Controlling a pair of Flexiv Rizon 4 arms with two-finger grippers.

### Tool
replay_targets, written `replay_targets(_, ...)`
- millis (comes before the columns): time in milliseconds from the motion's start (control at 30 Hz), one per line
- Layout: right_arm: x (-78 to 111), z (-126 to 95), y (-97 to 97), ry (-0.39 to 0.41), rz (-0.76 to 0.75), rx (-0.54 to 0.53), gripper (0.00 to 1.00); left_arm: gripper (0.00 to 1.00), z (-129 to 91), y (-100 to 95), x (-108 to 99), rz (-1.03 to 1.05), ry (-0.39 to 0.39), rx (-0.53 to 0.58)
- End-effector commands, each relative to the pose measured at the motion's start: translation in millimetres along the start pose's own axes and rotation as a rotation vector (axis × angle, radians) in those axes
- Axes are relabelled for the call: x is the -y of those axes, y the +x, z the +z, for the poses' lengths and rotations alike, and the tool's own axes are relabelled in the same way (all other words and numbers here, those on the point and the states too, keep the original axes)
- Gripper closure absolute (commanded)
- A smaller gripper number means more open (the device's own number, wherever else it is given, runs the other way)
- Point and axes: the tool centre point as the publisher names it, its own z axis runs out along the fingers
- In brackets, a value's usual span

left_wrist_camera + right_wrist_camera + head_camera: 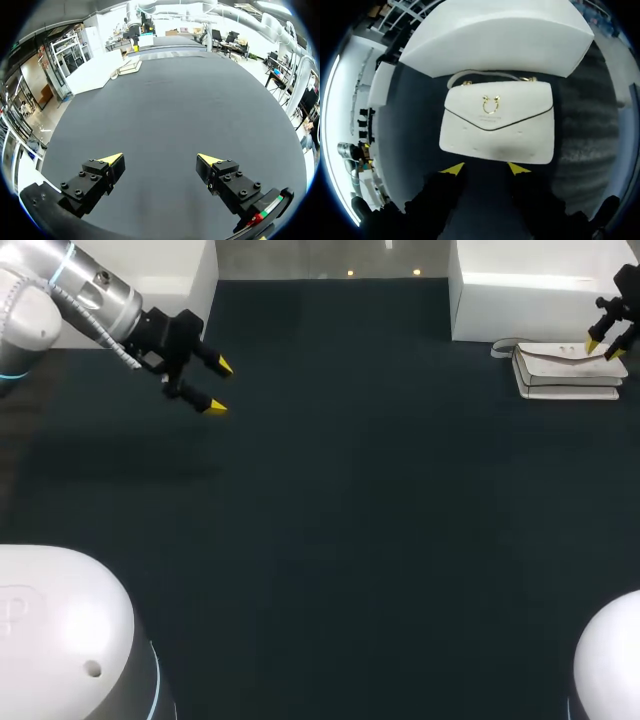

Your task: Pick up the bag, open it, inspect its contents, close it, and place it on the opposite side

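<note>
A white bag point(565, 370) with a gold ring clasp point(489, 105) lies at the table's far right, its flap shut and its strap point(485, 74) against a white block. My right gripper point(605, 343) hovers just over the bag's near edge point(495, 152). Its yellow tips stand apart around the gripper's middle point(485, 170), with nothing between them. My left gripper point(215, 385) hangs open and empty above the far left of the table. In the left wrist view the gripper point(160, 160) faces bare mat, and the bag point(130, 65) shows small on the far side.
A white block point(540, 290) stands right behind the bag at the back right. Another white block point(150, 280) sits at the back left. The dark mat point(350, 500) stretches between the two arms.
</note>
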Motion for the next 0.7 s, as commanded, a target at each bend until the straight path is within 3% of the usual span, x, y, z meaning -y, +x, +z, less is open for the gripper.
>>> replay_targets(33,-7.2,-6.6,-20.5,0.014,0.018,-0.061,0.0,0.0,0.8,0.0,-0.8,0.001,0.003,0.001)
replay_targets(433,-24.1,-3.1,-67.4,-0.009,0.116,-0.148,0.0,0.0,0.8,0.0,-0.8,0.001,0.003,0.001)
replay_targets(700,-34.2,10.1,-79.8,-0.015,0.142,-0.208,0.0,0.0,0.8,0.0,-0.8,0.001,0.003,0.001)
